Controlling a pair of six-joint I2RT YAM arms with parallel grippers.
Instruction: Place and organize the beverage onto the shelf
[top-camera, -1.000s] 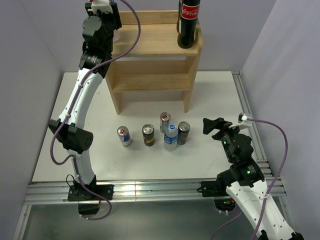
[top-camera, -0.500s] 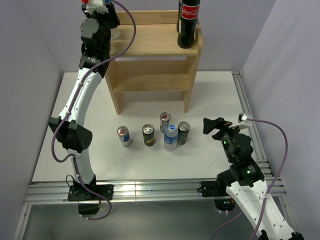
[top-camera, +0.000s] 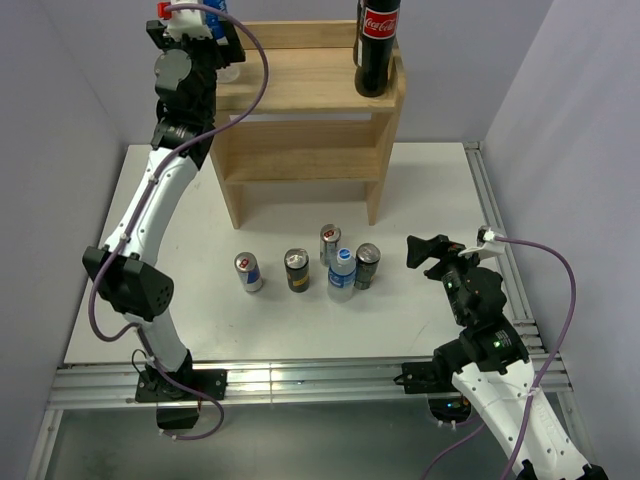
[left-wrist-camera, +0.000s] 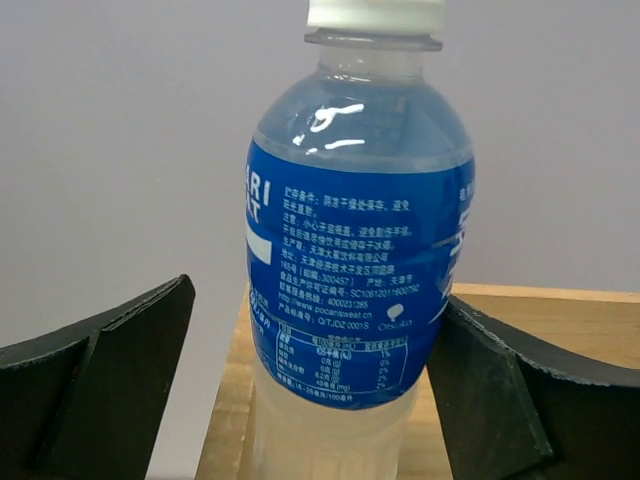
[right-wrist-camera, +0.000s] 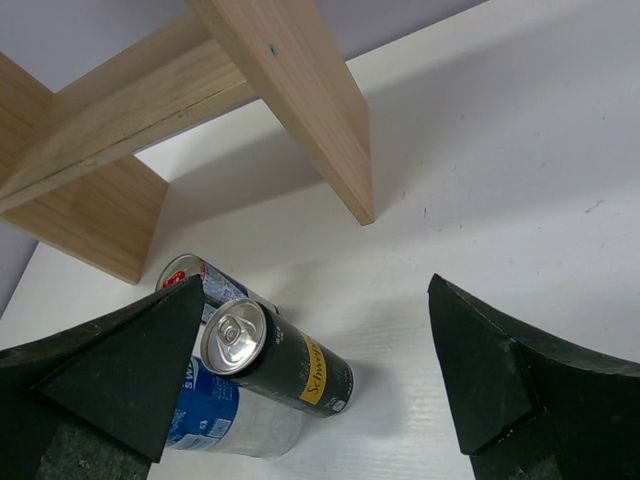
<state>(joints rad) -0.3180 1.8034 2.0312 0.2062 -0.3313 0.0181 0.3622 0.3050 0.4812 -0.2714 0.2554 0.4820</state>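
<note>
Fingers (left-wrist-camera: 110, 370) of the left hand (left-wrist-camera: 315, 300) stand wide apart at the far left corner of the shelf (top-camera: 300, 88), up at its top board. Between them a bottle (left-wrist-camera: 350, 250) stands upright, with a blue label, a white cap and pale liquid. The left finger is clear of it, with a gap showing. The right finger lies just beside the label, and whether it touches cannot be told. The bottle's base rests on the top board, close to the left edge. At the right end of the same board stands a cola bottle (top-camera: 377, 50), dark with a red label, well apart from the first.

On the table (top-camera: 430, 190), on the near side of the shelf, drinks stand in a loose row. A blue can (top-camera: 248, 271) is at the left and a dark can (top-camera: 296, 269) stands near it. Then comes a tight cluster of a slim can (top-camera: 330, 243), a water bottle (top-camera: 343, 274) and a Schweppes can (top-camera: 367, 265).

The right hand (right-wrist-camera: 316, 288) hangs over the table to the right of the cluster, its fingers spread and gripping nothing. Its wrist view looks down on the Schweppes can, with the water bottle just beside it and the shelf's right side panel beyond.
</note>
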